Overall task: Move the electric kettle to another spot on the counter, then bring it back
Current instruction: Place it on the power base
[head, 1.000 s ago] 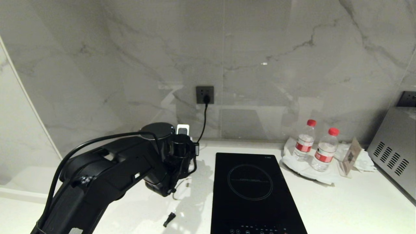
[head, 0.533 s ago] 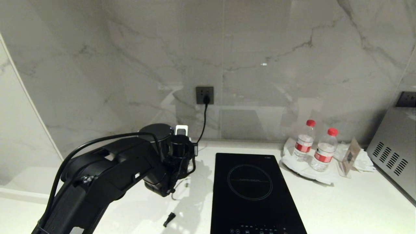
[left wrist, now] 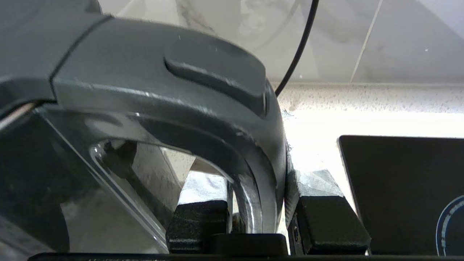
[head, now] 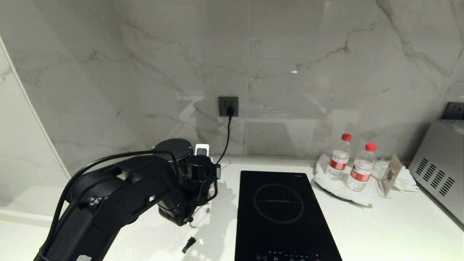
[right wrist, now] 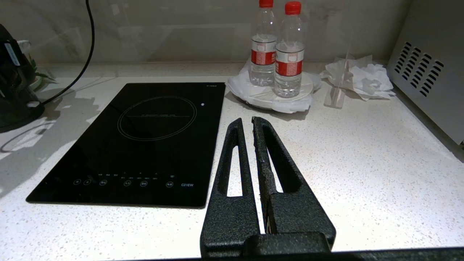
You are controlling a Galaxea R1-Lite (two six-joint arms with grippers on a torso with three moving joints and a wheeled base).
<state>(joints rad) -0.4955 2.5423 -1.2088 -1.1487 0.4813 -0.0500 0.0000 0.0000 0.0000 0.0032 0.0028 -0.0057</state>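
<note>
The electric kettle (head: 173, 146), glossy black with a flat lid, is at the back left of the white speckled counter (head: 384, 232), mostly hidden behind my left arm. In the left wrist view its loop handle (left wrist: 217, 119) runs between the jaws of my left gripper (left wrist: 253, 206), which is shut on it, one finger (left wrist: 203, 217) inside the loop and the other outside. Whether the kettle's bottom touches the counter I cannot tell. My right gripper (right wrist: 245, 121) hangs shut and empty over the counter, right of the cooktop's front.
A black glass cooktop (head: 279, 214) lies just right of the kettle. A cord (head: 227, 134) drops from the wall socket (head: 228, 106). Two water bottles (head: 339, 157) stand on a white plate, next to crumpled paper and a steel appliance (head: 438, 170). A small black piece (head: 188, 244) lies near the front.
My left arm and the kettle have sunk slightly toward the counter. The grip on the handle is unchanged, and nothing else has moved.
</note>
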